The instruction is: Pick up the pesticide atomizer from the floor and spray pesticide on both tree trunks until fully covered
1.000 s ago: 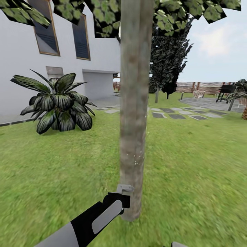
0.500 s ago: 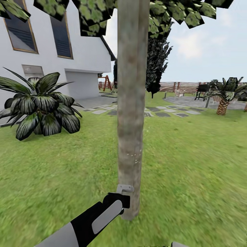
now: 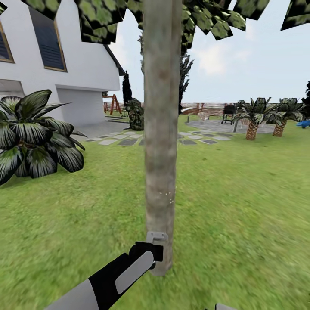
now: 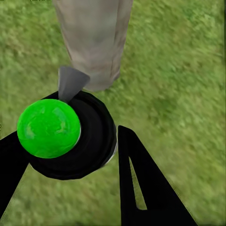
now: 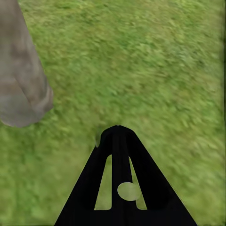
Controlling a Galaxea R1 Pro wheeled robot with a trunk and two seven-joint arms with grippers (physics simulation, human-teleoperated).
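Green-capped and black-bodied, the pesticide atomizer sits clamped between the fingers of the left gripper, its grey nozzle pointing at the tree trunk just beyond it. In the head view the same left gripper is held low, right beside the foot of the tree trunk, with the grey nozzle almost against the mottled grey-brown bark. A few pale specks show on the bark a little above the nozzle.

The right gripper hangs over bare grass with its fingers pressed together and nothing between them; the trunk base lies off to one side of it.

Grass lawn spreads all around the trunk. Flat green leaves of the canopy hang overhead. A broad dark-leaved plant stands to the left against a white house. Farther back lie grey stepping stones, a paved patch, a narrow dark cypress, a wooden fence, a black grill and two low palms. Nothing stands between the nozzle and the trunk.
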